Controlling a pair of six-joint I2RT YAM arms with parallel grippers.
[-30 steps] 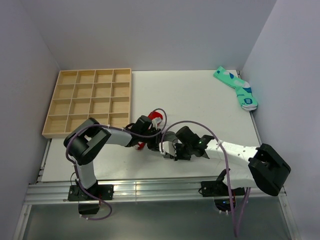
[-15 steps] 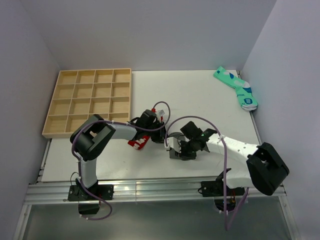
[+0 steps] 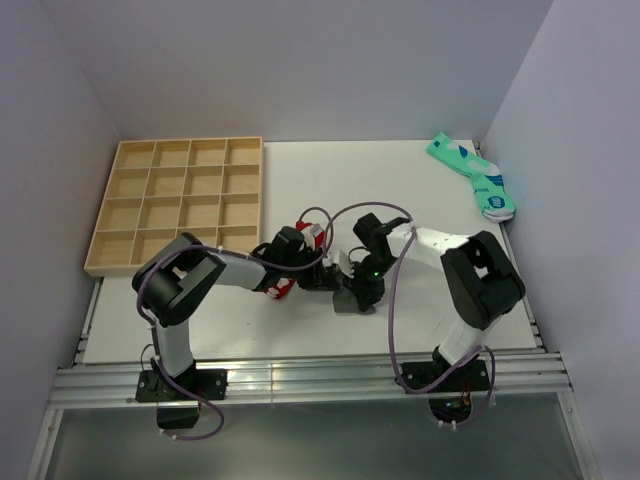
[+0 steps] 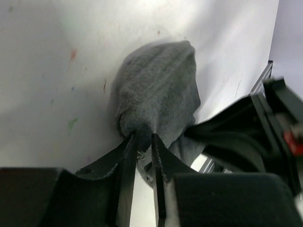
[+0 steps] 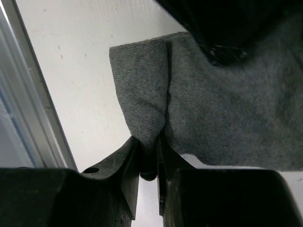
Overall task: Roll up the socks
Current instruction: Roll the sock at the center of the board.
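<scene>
No legible text, label, brand, number or sign found in any view. Blue-and-white markings on mint-green fabric socks [image 3: 474, 177], at 2 o'clock on white table [image 3: 400, 185], too small to be read.

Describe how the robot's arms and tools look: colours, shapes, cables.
The left arm and right arm both have white tubular links between black joint housings, with a thin mauve cable looping alongside each. The left tool and right tool are matt black, each with two flat, tapering fingers.
</scene>
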